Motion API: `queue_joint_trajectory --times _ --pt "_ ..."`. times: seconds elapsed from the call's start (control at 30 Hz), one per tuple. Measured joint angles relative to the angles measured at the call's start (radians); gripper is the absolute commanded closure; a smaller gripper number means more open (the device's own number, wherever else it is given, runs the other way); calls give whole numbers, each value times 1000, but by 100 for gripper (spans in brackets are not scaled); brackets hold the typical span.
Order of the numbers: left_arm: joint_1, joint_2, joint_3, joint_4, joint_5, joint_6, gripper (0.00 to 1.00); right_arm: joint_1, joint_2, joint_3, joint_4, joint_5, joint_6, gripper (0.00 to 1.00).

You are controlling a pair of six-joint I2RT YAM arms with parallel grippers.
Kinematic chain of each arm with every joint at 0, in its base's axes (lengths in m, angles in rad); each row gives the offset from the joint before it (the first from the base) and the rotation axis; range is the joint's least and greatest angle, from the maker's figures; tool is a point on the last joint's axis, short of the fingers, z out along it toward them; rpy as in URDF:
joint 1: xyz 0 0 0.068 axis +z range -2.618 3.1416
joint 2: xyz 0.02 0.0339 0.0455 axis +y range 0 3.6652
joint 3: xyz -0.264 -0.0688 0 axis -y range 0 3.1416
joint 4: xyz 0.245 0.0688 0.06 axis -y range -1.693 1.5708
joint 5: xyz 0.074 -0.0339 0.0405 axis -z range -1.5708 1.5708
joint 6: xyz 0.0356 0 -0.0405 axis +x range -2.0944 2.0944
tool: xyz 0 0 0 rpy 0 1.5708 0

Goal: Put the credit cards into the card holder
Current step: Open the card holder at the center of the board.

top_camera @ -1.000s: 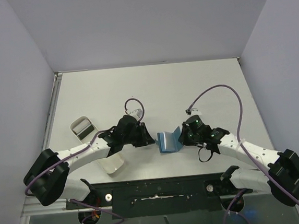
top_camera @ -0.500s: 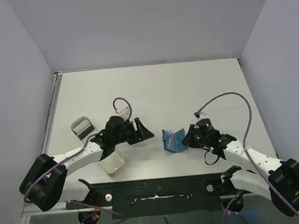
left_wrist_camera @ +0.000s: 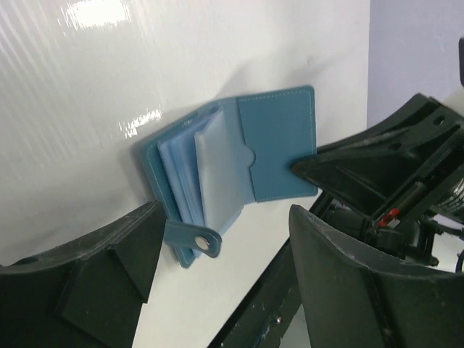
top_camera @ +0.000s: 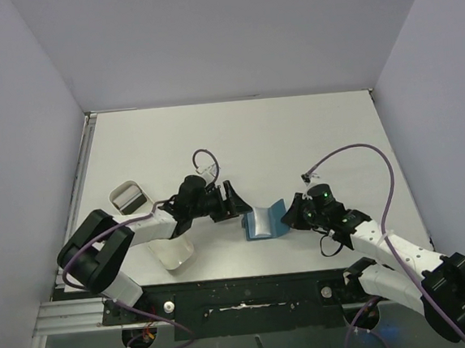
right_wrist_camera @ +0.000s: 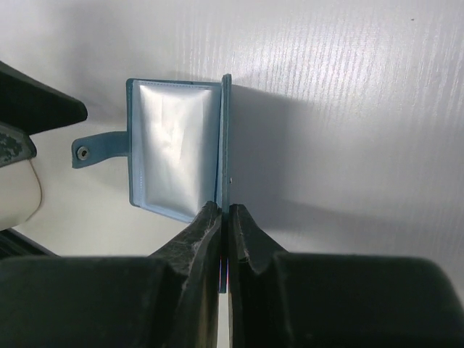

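The teal card holder [top_camera: 263, 220] stands open on the table between both arms. Its clear sleeves fan out in the left wrist view, card holder [left_wrist_camera: 239, 156], with the strap tab and snap stud [left_wrist_camera: 206, 241] hanging low. My right gripper [right_wrist_camera: 225, 217] is shut on the edge of one cover, holding it upright. My left gripper [top_camera: 237, 202] is open just left of the holder, its fingers [left_wrist_camera: 109, 268] wide apart and holding nothing. A pale sheet fills the front sleeve [right_wrist_camera: 174, 152]; I cannot tell whether it is one of the credit cards.
A long white tray [top_camera: 173, 255] lies under the left forearm, with a flat grey rectangle in its far end [top_camera: 131, 201]. The table's near edge with the arm bases runs just below the holder. A purple cable loops above each wrist.
My left gripper has opened, drawn back to the left, then come in again beside the holder. The right gripper has kept its grip and the holder is in about the same place.
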Motion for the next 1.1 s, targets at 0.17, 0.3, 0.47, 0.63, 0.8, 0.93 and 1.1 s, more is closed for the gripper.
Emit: queue_joint_trajectory --times 0.17,0.3,0.47,0.63,0.8,0.93,1.1 --pt "0 18 56 -29 -88 13 33 -1 1 0 0 -3 -6 100" --pt "0 35 74 -38 -137 28 34 -6 3 0 -7 4 -5 100" --pt "0 89 74 -26 -126 31 41 -8 2 -13 -7 6 -2 100" --pt "-1 135 58 45 -82 10 45 -14 2 -18 -10 7 1 100" --pt "-2 182 34 177 -20 -43 55 -14 2 -18 -10 7 1 100" --pt "-4 227 14 267 19 -90 66 -14 2 -18 -10 7 2 100" --pt "-8 261 10 322 51 -129 91 -14 2 -18 -12 7 5 88"
